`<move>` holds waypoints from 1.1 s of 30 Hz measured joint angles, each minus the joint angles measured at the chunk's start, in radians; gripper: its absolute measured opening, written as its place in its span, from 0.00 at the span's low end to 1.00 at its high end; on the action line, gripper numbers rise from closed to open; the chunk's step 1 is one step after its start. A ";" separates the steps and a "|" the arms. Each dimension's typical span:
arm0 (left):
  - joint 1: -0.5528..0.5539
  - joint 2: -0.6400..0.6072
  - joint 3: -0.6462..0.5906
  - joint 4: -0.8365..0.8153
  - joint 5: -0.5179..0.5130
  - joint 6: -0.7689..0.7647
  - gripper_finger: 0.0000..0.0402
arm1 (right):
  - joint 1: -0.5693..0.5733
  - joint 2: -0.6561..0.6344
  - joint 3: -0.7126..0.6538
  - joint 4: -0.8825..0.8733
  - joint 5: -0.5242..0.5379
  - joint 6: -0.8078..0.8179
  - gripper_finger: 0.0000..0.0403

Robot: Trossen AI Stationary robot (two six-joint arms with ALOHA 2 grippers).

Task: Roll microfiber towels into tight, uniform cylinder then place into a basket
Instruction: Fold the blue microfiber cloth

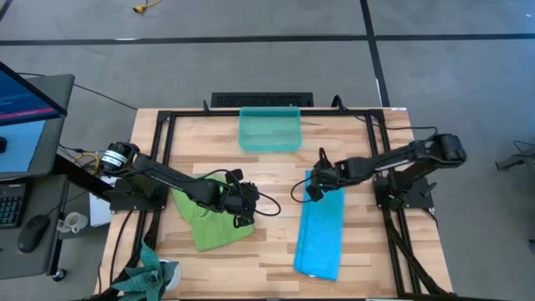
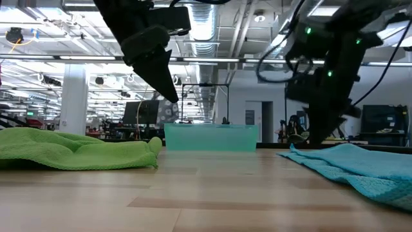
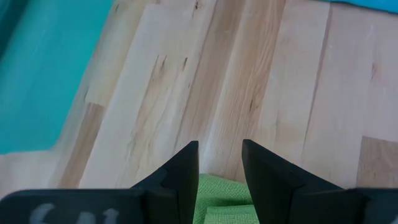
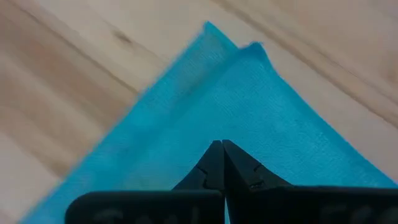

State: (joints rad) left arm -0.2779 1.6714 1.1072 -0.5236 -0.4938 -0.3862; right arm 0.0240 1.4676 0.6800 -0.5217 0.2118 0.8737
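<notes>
The lime green towel [image 1: 213, 219] lies crumpled on the table's left half [image 2: 71, 151]. The sky blue towel [image 1: 322, 234] lies flat as a long folded strip on the right half, running from near to far. The teal basket [image 1: 269, 130] stands at the far middle edge [image 2: 210, 137]. My left gripper [image 1: 247, 206] hangs open above the green towel's right edge [image 3: 224, 199], with nothing between its fingers. My right gripper [image 4: 222, 147] is shut and points down over the blue towel's far end [image 4: 249, 93], where two layers show at the corner. My right gripper's shut fingertips [image 4: 239, 163] stand over the middle of the blue towel's far end, coming from above. I cannot tell whether they touch the cloth. The towel lies flat on the table.
Bare wood [image 1: 280, 217] lies between the two towels and in front of the basket. A black frame [image 1: 167, 125] runs around the tabletop. A monitor, keyboard and mouse [image 1: 33, 230] stand left of the table. A leafy plant [image 1: 150, 276] is at the near left corner.
</notes>
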 joint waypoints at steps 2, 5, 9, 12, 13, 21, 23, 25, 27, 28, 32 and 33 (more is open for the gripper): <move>0.000 0.000 0.000 -0.003 0.000 0.000 0.29 | -0.018 0.037 0.002 0.028 -0.024 -0.023 0.04; 0.000 0.000 0.000 -0.005 0.000 0.000 0.29 | -0.043 0.081 0.024 0.046 -0.055 -0.043 0.04; 0.000 0.000 0.000 -0.007 0.000 0.000 0.29 | -0.059 0.140 0.065 0.069 -0.055 -0.045 0.04; 0.000 0.000 0.000 -0.005 0.000 0.000 0.29 | -0.072 0.185 0.098 0.128 -0.053 -0.044 0.04; 0.000 0.000 0.000 -0.006 0.000 0.000 0.29 | -0.078 0.204 0.109 0.146 -0.052 -0.043 0.04; 0.000 0.000 0.000 0.000 0.000 -0.002 0.29 | -0.107 0.320 0.218 0.249 -0.052 -0.140 0.05; 0.000 0.000 0.000 0.009 -0.001 -0.011 0.29 | -0.107 0.320 0.240 0.235 -0.056 -0.177 0.05; -0.003 0.004 0.000 0.024 -0.002 -0.017 0.29 | -0.102 0.307 0.254 0.225 -0.064 -0.211 0.06; -0.009 0.016 0.000 0.044 -0.010 -0.015 0.29 | -0.092 0.258 0.262 0.229 -0.065 -0.237 0.06; -0.013 0.020 -0.001 0.045 -0.014 -0.012 0.29 | -0.087 0.230 0.264 0.235 -0.065 -0.249 0.06; -0.022 0.071 -0.001 0.135 -0.017 0.027 0.29 | -0.050 0.105 0.248 0.148 0.013 -0.256 0.06; -0.023 0.085 0.000 0.197 -0.016 0.048 0.29 | -0.033 0.073 0.244 0.140 0.057 -0.255 0.06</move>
State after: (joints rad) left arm -0.3008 1.7562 1.1071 -0.3269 -0.5093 -0.3383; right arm -0.0089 1.5408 0.9236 -0.3814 0.2686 0.6182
